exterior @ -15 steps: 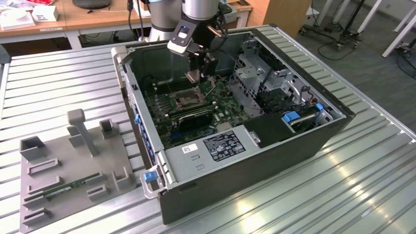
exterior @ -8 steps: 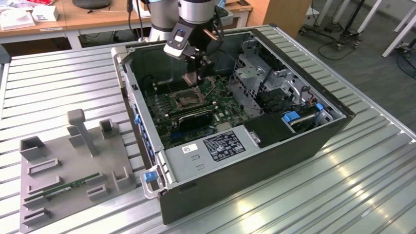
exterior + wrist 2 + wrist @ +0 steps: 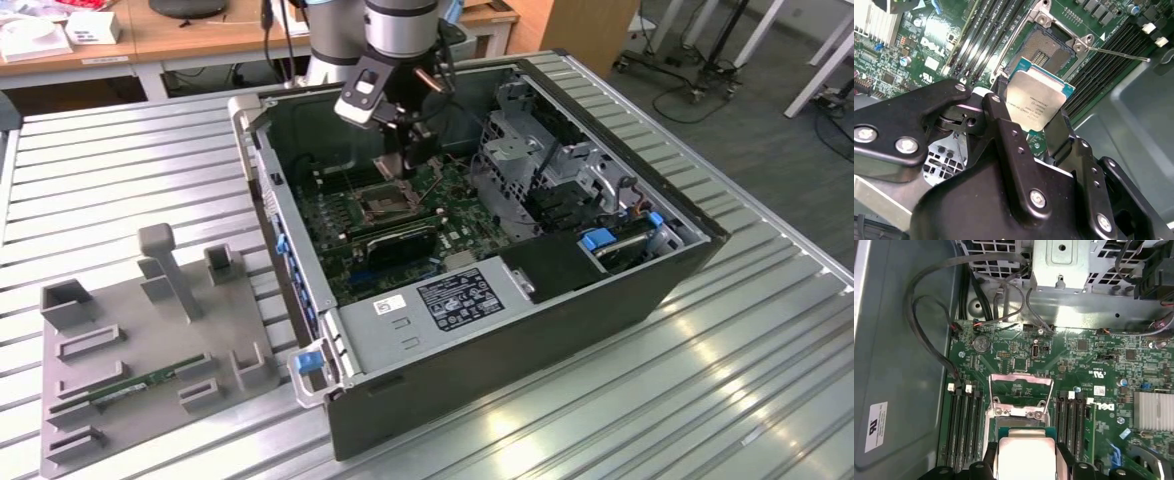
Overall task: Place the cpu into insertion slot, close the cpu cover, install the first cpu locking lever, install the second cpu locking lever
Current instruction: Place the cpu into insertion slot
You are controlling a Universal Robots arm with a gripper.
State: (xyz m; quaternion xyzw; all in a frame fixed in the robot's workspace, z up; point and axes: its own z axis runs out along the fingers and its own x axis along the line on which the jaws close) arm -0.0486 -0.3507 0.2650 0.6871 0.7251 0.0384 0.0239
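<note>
Entry: the cpu is in the hand, over the board.

Hand [image 3: 1034, 109]: clamped on the cpu [image 3: 1036, 102]. The two black fingers [image 3: 1004, 125] press on opposite edges of the chip, and its silvery face is turned toward the second wrist view. In the first wrist view the cpu [image 3: 1026, 457] sits between the same two fingers.

Handling, my judgement: the part looks light, thin and stiff, so it should not flex in the grip. The metal face looks smooth and likely slippery, so the green edges are the right place to hold it, and that is where the fingers bear now. I take the hidden underside and the insertion slot's contact field to be the fragile parts. Any tilt or scrape on entry could do damage.

Position: in the exterior view the hand [image 3: 404, 165] hangs inside the open computer case [image 3: 441, 370], which lies on the slatted tabletop [image 3: 694, 400]. It is just above the insertion slot [image 3: 387, 205]. In the second wrist view the insertion slot [image 3: 1051, 40] is bare, with its dark centre exposed. The chip is near it but apart from it and not seated. I cannot tell how much of a gap remains.

The cpu cover [image 3: 1021, 376] stands hinged up, clear of the slot. A thin wire lever [image 3: 1119, 54] juts out sideways, unlatched. Long black memory slots [image 3: 979, 35] flank the socket.
</note>
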